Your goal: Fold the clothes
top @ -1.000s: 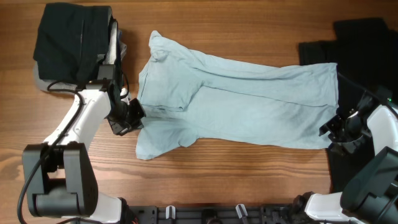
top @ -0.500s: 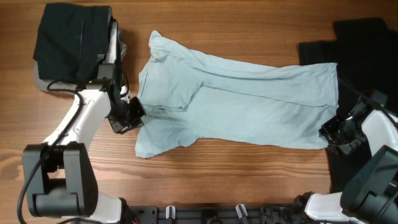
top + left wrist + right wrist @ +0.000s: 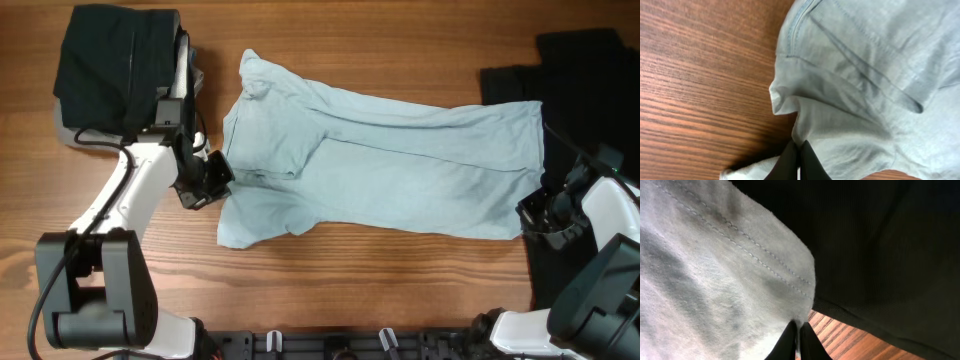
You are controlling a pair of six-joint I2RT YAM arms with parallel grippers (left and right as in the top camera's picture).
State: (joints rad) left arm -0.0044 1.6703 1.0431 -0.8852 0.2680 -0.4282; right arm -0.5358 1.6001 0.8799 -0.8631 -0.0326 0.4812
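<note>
light-blue t-shirt [image 3: 400, 170] seems soft and limp. left end effector [image 3: 799, 159] pinches its side edge; right end effector [image 3: 796, 339] pinches its hem corner.

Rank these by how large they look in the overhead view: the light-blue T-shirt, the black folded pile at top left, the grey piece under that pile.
1. light-blue T-shirt, clearly largest.
2. black folded pile.
3. grey piece, smallest as seen; only its edges show, so its true size is hidden.
</note>
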